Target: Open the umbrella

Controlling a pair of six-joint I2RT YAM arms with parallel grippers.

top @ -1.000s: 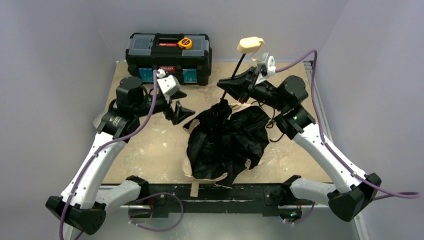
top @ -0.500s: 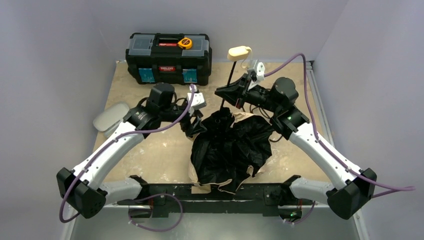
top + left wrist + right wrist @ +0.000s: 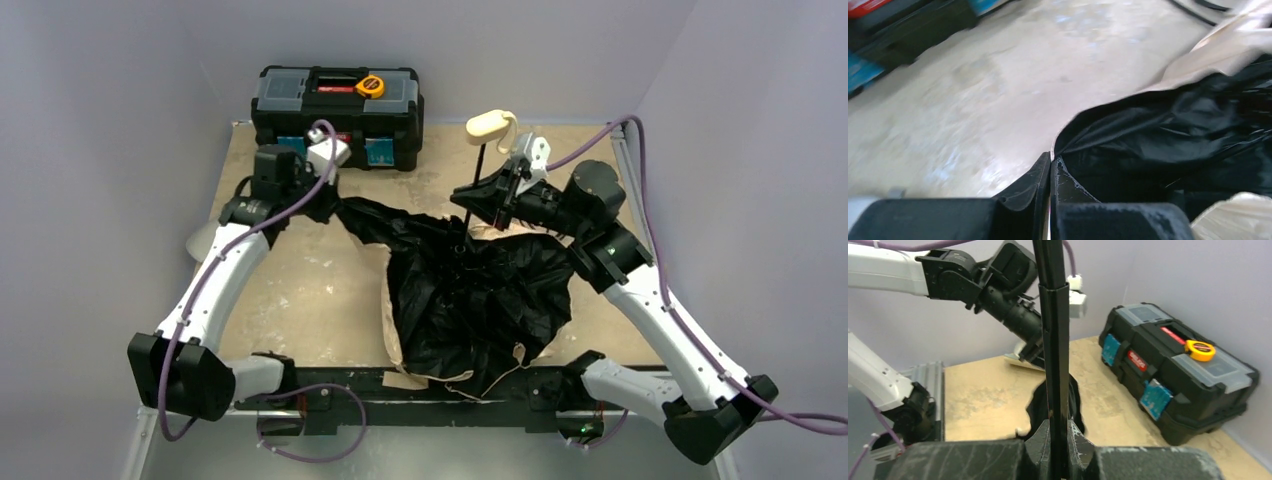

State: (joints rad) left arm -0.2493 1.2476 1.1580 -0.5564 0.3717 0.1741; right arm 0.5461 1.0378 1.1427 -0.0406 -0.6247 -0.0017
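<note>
Nearest the arm bases, the umbrella (image 3: 470, 290) lies in the middle of the table (image 3: 300, 290) as a crumpled heap. Its black lining faces up, and strips of beige outer fabric show along the near and left hems, reaching the table's near edge. The canopy (image 3: 400, 225) is not spread. It sags in folds, apart from one corner stretched to a point toward the left. The left gripper (image 3: 328, 203) holds that corner, and in the left wrist view its fingers (image 3: 1040, 172) are pressed together on the edge of the black fabric well above the tabletop. To the right of centre, the right gripper (image 3: 470, 195) is clamped on the thin black shaft (image 3: 1053, 340). The shaft rises out of the heap, passes between the closed fingers and tilts slightly away from the arms. The cream handle (image 3: 487, 125) sits at the shaft's upper end, raised well off the table. At the far left edge stands a black toolbox (image 3: 335, 115) with a grey lid, apart from the umbrella, and a yellow tape measure (image 3: 370, 86) rests on top of it.
</note>
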